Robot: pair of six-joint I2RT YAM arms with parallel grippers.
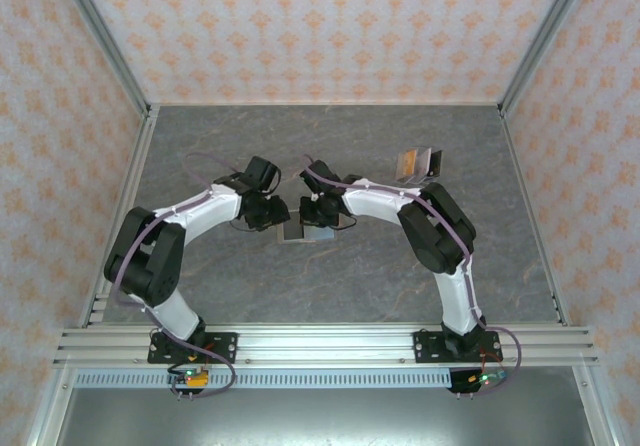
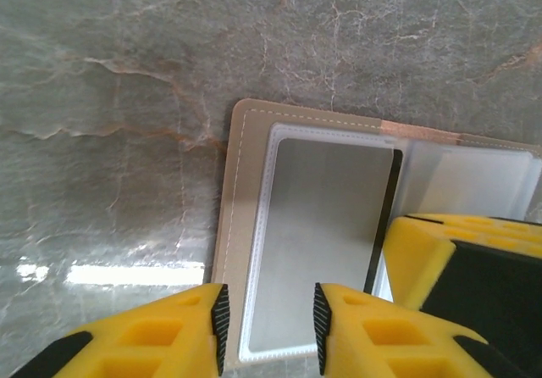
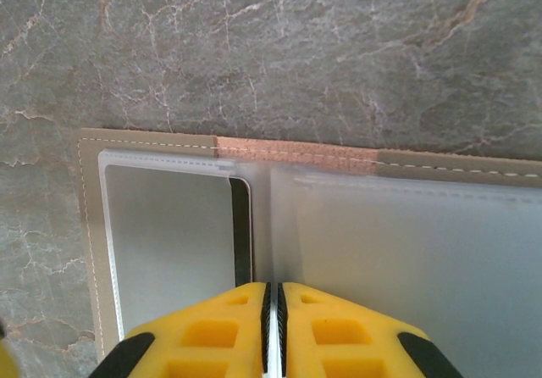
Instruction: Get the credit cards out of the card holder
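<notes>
The card holder (image 1: 305, 233) lies open and flat on the grey marble table between my two grippers. Its tan border (image 2: 227, 225) frames clear sleeves, and a grey credit card (image 2: 330, 225) with a dark edge sits in the left sleeve. My left gripper (image 2: 271, 327) hovers over the holder's left edge with its jaws apart, the tan border and sleeve edge in the gap. At the holder's middle fold (image 3: 296, 151), my right gripper (image 3: 273, 327) is shut on a thin clear sleeve edge. The carded left sleeve (image 3: 169, 242) lies just left of it.
A small brown and silver object (image 1: 418, 163) lies at the back right of the table. Patterned walls with metal posts enclose the table (image 1: 480, 266). The right gripper's yellow finger (image 2: 457, 276) crowds the left wrist view's lower right.
</notes>
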